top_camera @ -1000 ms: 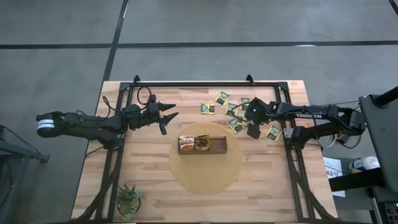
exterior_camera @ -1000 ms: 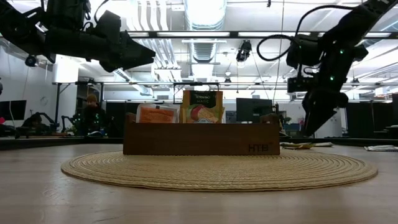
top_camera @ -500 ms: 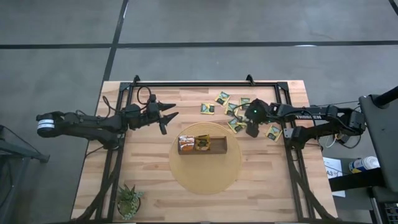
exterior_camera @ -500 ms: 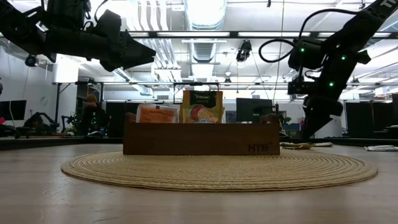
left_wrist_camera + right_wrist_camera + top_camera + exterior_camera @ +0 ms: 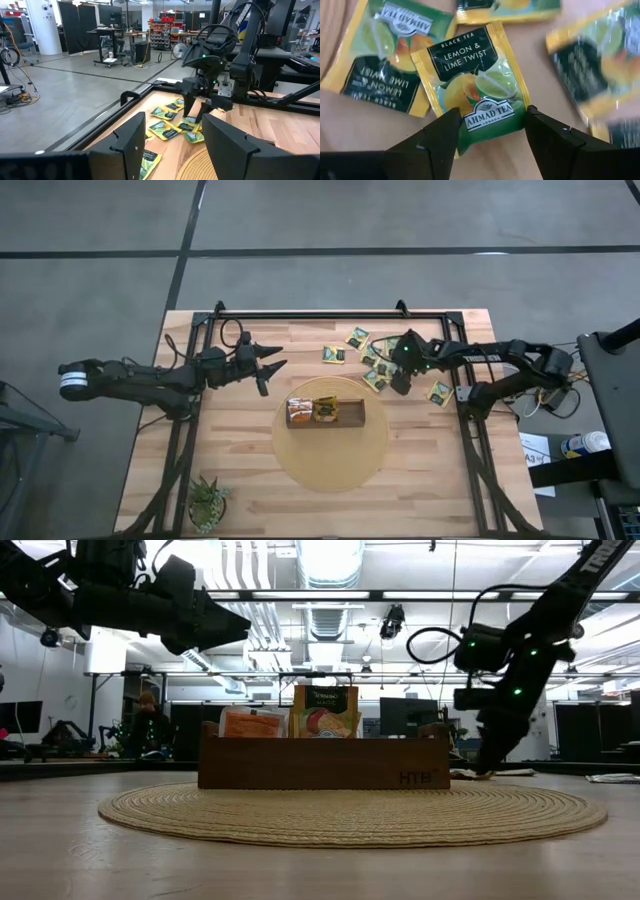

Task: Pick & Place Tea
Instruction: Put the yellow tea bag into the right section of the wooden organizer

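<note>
1. Sachets (image 5: 372,360) of tea lie scattered on the bare wood at the far right part of your table (image 5: 250,500), most of them green-and-yellow, just beyond the round woven mat (image 5: 330,465).
2. Your right gripper (image 5: 400,383) is down low over that scatter, at the mat's far right edge. In the low view it (image 5: 487,762) hangs close to the tabletop, to the right of the wooden box (image 5: 323,762).
3. Look at the right wrist view: the two dark fingers (image 5: 440,140) stand apart, one on each side of the lower edge of a single sachet (image 5: 472,100) printed "Lemon & Lime Twist". The sachet lies flat on the wood; you cannot tell from the pictures whether the fingertips touch it. The jaws are spread about as wide as the sachet and are not closed on it.
4. Other sachets crowd round it: one (image 5: 380,60) overlaps beside it, turned the other way up, and a blurred one (image 5: 592,60) lies on the other side.
5. The box (image 5: 326,412) sits on the mat, and you can see two stacks of sachets standing in its left half: orange ones (image 5: 254,724) and green-and-yellow ones (image 5: 325,711) beside them.
6. Your left gripper (image 5: 268,364) waits in the air over the far left part of the table, fingers partly open and holding nothing. From its wrist view you see its fingers (image 5: 227,145) parted, with the right arm and the scatter beyond them.
7. A small green plant (image 5: 209,502) stands at the near left corner, well apart from everything else.
</note>
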